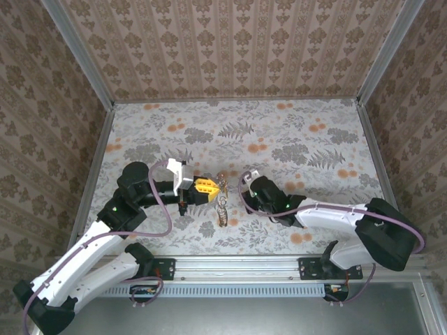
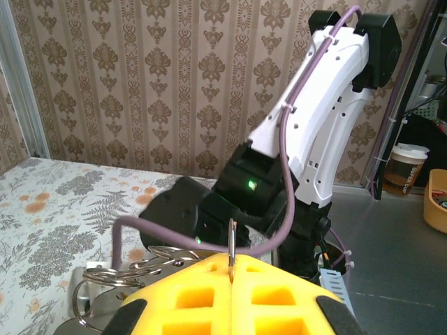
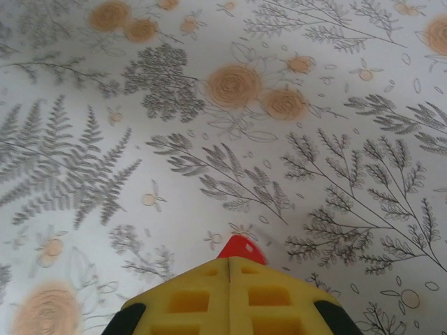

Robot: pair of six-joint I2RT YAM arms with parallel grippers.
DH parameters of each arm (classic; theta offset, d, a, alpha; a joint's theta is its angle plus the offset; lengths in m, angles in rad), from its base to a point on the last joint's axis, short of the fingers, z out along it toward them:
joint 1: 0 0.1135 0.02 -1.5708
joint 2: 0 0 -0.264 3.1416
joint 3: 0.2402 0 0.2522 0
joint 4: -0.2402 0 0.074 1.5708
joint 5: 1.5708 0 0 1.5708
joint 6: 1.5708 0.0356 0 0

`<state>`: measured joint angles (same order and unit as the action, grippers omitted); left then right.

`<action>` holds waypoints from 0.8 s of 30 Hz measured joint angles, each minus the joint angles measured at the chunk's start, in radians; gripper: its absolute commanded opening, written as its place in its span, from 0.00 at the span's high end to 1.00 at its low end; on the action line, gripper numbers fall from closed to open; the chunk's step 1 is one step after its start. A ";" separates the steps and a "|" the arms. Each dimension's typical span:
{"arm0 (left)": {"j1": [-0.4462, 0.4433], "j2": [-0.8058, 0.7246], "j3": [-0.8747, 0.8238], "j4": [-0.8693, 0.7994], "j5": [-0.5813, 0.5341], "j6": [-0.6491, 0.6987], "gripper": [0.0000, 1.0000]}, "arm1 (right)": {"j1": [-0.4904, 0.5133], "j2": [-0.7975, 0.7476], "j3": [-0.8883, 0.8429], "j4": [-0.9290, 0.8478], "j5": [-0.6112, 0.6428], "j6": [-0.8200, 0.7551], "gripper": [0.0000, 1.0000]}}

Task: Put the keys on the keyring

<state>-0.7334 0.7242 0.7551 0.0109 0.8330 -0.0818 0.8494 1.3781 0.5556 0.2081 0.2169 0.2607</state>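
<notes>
Yellow pads of the right jaws clench the red-headed key, just right of the keyring, pinched in the left jaws above the counter; threading seems in hand, and next the key's hole must meet the ring's split

Brown damask-patterned walls; floral, fern-printed tabletop; aluminium corner posts
</notes>
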 measured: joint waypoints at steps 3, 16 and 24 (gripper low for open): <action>0.000 0.000 0.000 0.000 0.000 0.000 1.00 | 0.000 0.050 -0.030 0.064 0.049 0.012 1.00; 0.000 0.000 0.000 0.000 0.000 0.000 1.00 | 0.069 -0.082 -0.142 0.017 0.146 0.167 0.72; 0.000 0.000 0.000 0.000 0.000 0.000 1.00 | 0.050 -0.256 0.019 -0.333 0.171 0.221 0.60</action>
<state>-0.7334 0.7246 0.7551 0.0109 0.8333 -0.0818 0.8993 1.1221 0.5751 -0.1246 0.3882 0.4816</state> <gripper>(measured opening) 0.060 0.389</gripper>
